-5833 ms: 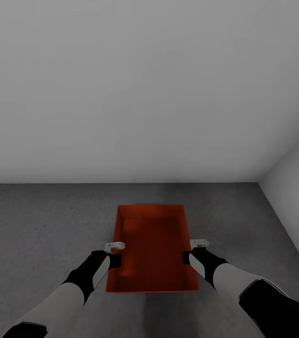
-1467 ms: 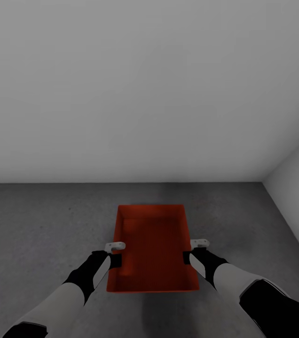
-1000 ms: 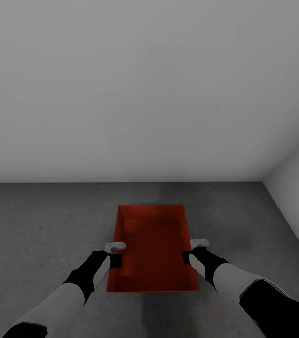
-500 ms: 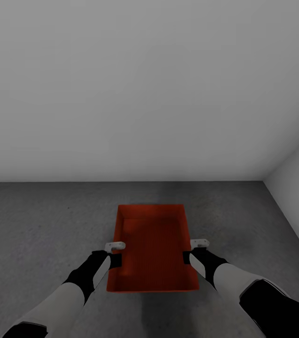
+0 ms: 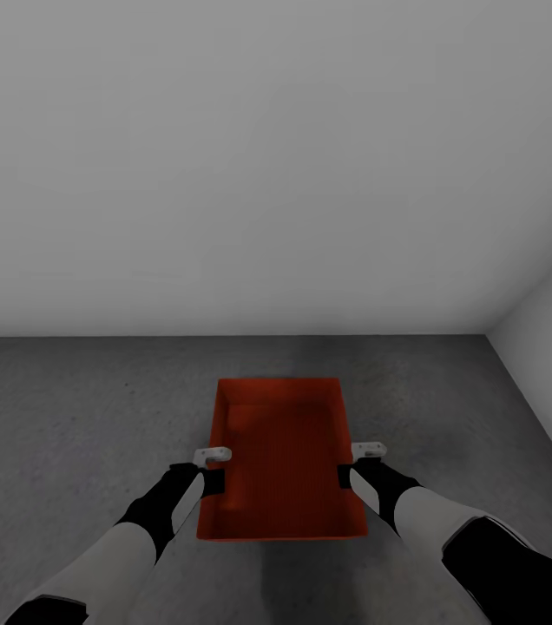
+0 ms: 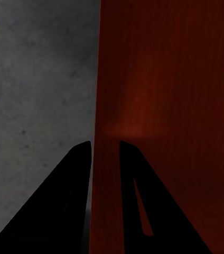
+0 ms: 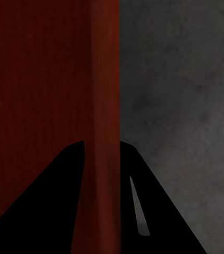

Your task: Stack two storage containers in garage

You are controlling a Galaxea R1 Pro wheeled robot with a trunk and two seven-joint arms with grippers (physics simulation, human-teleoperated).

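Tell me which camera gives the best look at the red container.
The head view: it shows the whole storage container, open top and all four walls, held above the floor between the left gripper and right gripper. Each wrist view shows just one side wall clamped between two fingers.

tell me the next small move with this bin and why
Probably lower both arms together to set the storage container onto the concrete floor. The left gripper and right gripper each pinch a side wall, the robot faces a garage corner, and no other bin shows ahead to stack on.
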